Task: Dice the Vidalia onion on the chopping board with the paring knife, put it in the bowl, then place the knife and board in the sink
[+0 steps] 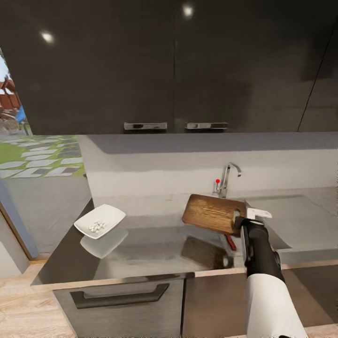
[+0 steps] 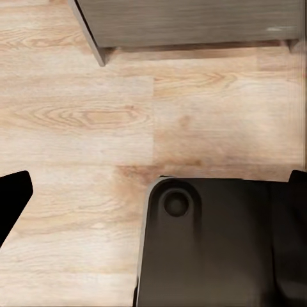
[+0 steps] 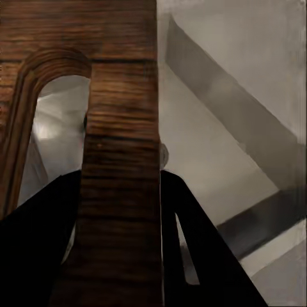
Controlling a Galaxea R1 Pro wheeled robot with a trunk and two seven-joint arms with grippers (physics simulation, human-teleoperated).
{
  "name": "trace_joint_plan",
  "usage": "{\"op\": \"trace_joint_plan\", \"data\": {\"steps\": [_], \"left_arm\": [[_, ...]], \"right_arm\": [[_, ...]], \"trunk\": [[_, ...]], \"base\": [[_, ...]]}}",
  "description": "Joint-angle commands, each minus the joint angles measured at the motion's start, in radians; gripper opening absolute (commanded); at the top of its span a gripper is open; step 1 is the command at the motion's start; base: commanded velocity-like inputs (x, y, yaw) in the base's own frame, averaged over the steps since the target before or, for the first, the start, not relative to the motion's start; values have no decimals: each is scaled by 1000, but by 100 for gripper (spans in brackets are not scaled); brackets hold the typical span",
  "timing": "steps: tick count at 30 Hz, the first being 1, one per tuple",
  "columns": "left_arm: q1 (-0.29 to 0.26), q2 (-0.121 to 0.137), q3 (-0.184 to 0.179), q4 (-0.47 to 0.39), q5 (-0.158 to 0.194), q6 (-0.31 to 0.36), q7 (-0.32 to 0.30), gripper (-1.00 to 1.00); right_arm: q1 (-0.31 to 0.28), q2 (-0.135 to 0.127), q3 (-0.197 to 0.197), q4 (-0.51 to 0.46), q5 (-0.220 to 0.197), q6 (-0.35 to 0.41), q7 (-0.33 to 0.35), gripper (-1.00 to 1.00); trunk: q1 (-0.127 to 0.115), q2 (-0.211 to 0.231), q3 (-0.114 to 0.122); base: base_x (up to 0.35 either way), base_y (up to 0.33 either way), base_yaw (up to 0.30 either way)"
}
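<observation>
Brown wood is showing where the right gripper (image 1: 241, 220) is clamping the chopping board (image 1: 213, 213) at its handle end, holding it tilted over the sink (image 1: 300, 220). Beneath it the paring knife (image 1: 231, 242) is lying in the basin. Far left on the countertop (image 1: 155, 253), the bowl (image 1: 99, 220) is holding diced onion (image 1: 97, 226). I cannot tell the left claw's state.

— Where is your right hand (image 1: 242, 219)?
— Your right arm reaches forward, and its hand's black fingers (image 3: 192, 243) are clamped either side of the brown wooden chopping board (image 1: 212, 213).
— And your left hand?
— Its black fingertip (image 2: 13, 195) points down at the floor.
</observation>
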Motion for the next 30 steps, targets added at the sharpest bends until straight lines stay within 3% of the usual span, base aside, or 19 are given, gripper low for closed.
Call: {"op": "trace_joint_plan", "data": {"steps": [1,3,4,7,9,13,19,25,30], "left_arm": [[1,0,-9,-2,10,-1,4,100],[0,0,-9,-2,10,-1,4,100],[1,0,-9,-2,10,-1,4,100],[1,1,-9,-3,10,-1,4,100],[0,1,-9,-3,10,-1,4,100],[0,0,-9,-3,10,-1,4,100],[0,1,-9,-2,10,-1,4,100],[0,1,-9,-3,9,-1,4,100],[0,1,-9,-3,8,-1,4,100]], "right_arm": [[-1,1,-1,12,-62,-18,-57,-100],[-1,1,0,35,-151,-60,-169,-100],[-1,1,4,62,-218,-112,-269,-100],[-1,1,9,96,-265,-197,-384,-100],[-1,1,9,102,-274,-218,-456,-100],[-1,1,9,104,-286,-239,-522,-100],[-1,1,5,133,-351,-310,-615,-100],[-1,1,-22,185,-483,-320,-638,-100],[-1,1,-48,203,-523,-319,-701,-100]], "trunk": [[0,-2,-2],[0,-2,-2],[0,-2,-2],[0,-2,-2],[0,-2,-2],[0,-2,-2],[0,-2,-2],[0,-2,-2],[0,-2,-2]], "base": [[-31,-120,0],[-5,-58,0],[95,-20,0],[214,-8,0],[303,-1,0],[313,0,0],[270,-122,0],[69,-60,0],[5,-4,0]]}}
